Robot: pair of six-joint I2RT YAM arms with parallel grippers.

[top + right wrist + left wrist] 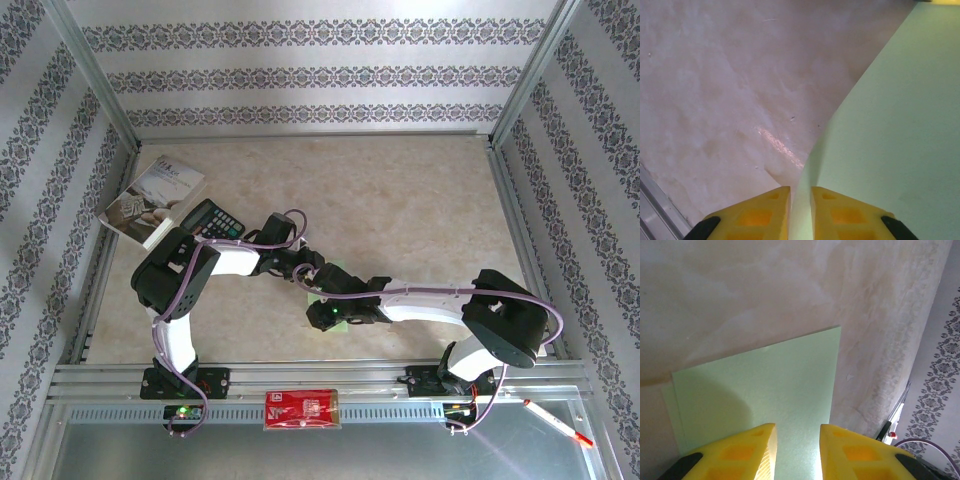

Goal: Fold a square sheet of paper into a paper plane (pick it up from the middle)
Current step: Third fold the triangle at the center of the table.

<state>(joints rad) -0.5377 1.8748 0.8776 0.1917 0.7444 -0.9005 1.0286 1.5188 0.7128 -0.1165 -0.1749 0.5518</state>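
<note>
A beige, marbled tabletop (400, 190) sits inside a silver metal frame (90, 90). White walls (320, 60) with bands of grey floral pattern enclose it on three sides. Soft, even light falls across the surface, leaving faint sheen.

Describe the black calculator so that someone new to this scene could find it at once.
Look to the far left corner of the beige table, where a grey-white printed booklet lies. The black calculator sits against the booklet's near right edge, just beyond the left arm's elbow. It is dark with rows of keys; the booklet is pale and larger.
</note>
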